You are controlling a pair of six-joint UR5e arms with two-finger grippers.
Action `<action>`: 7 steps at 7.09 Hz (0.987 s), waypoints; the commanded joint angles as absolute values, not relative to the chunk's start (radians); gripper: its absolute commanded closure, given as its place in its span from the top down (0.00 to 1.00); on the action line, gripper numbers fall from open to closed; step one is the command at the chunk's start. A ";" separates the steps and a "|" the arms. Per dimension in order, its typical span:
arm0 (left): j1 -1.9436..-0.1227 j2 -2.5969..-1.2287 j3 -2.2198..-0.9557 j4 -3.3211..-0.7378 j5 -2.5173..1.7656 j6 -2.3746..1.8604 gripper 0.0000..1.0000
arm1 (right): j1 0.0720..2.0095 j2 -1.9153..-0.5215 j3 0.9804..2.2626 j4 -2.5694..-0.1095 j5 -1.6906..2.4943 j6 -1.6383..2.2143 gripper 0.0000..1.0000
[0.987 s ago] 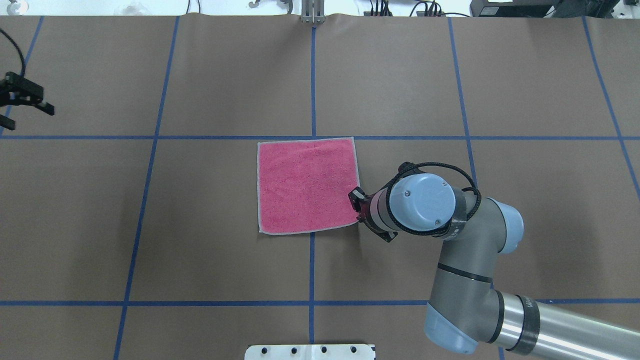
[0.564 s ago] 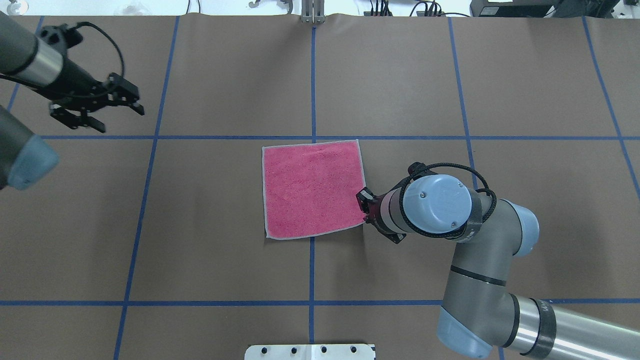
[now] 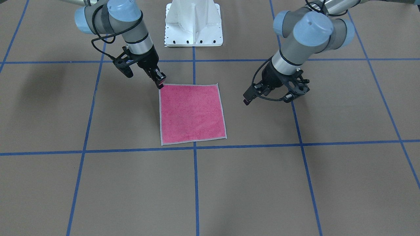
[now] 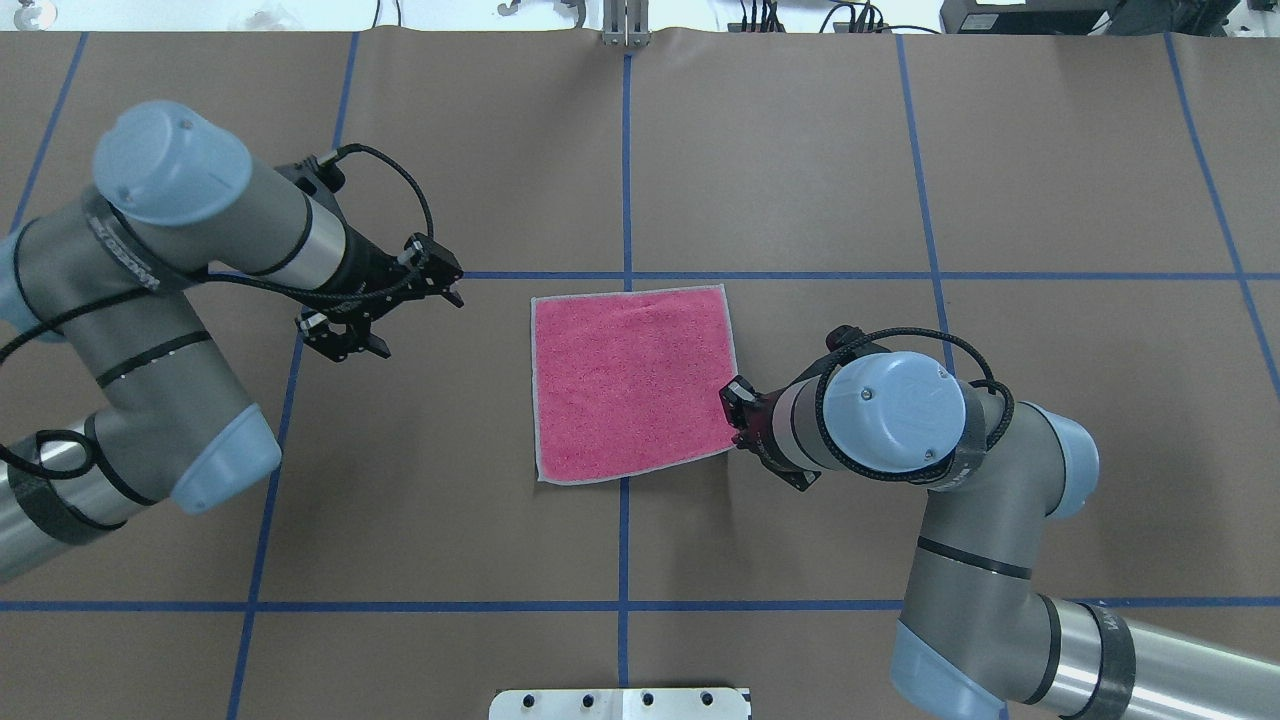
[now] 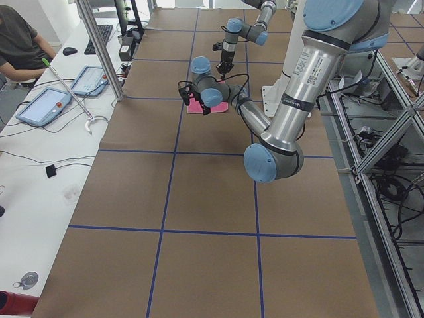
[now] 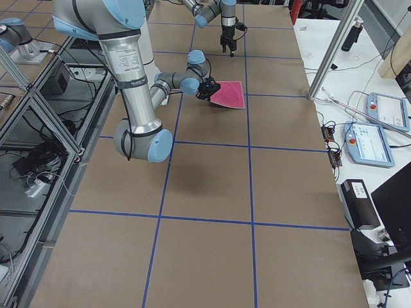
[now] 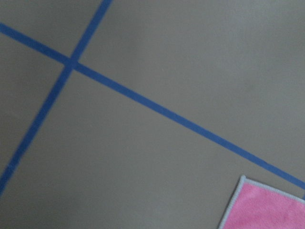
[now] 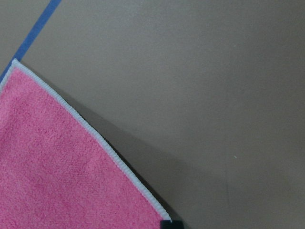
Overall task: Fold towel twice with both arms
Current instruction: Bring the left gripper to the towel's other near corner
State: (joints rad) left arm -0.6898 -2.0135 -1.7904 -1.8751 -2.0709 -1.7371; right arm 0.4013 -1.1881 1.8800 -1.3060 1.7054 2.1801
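Observation:
The towel (image 4: 630,380) lies flat, pink face up, on the brown table near the middle; it also shows as a pink square (image 3: 192,113). My right gripper (image 4: 735,412) is shut on the towel's near right corner, which sits slightly raised with a shadow under its edge (image 8: 109,152). In the front-facing view that gripper (image 3: 160,81) meets the corner nearest the base. My left gripper (image 4: 415,322) hangs open over bare table, left of the towel and apart from it, with its fingers spread wide (image 3: 267,97). The left wrist view catches only a towel corner (image 7: 267,207).
Blue tape lines (image 4: 625,150) grid the brown table cover. The white pedestal base (image 3: 193,23) stands at the robot's edge. A side bench with tablets (image 5: 46,106) and a seated person (image 5: 20,46) runs beyond the far table edge.
My left arm swung in from the table's left edge to a spot just left of the towel. My right gripper shifted slightly right, dragging the towel with it.

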 commanded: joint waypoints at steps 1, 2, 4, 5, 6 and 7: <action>-0.576 -2.029 -1.796 -1.919 -1.970 -1.882 0.99 | 0.384 -1.189 1.884 -1.304 1.698 2.181 0.00; -0.521 -2.026 -1.796 -1.963 -1.885 -1.919 0.99 | 0.383 -1.189 1.884 -1.305 1.698 2.181 0.00; -0.433 -2.016 -1.789 -2.011 -1.760 -1.963 0.97 | 0.380 -1.189 1.879 -1.305 1.704 2.178 0.00; -0.404 -2.016 -1.787 -2.011 -1.715 -1.983 0.95 | 0.380 -1.187 1.879 -1.305 1.707 2.177 0.00; -0.376 -2.014 -1.786 -2.013 -1.686 -1.986 0.92 | 0.380 -1.189 1.878 -1.305 1.709 2.174 0.00; -0.367 -2.014 -1.784 -2.013 -1.686 -1.987 0.88 | 0.380 -1.187 1.876 -1.305 1.709 2.174 0.00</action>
State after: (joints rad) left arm -0.3886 -2.0150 -1.7861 -2.0110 -1.7040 -1.9819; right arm 0.3806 -1.1882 1.8779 -1.3054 1.7077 2.1750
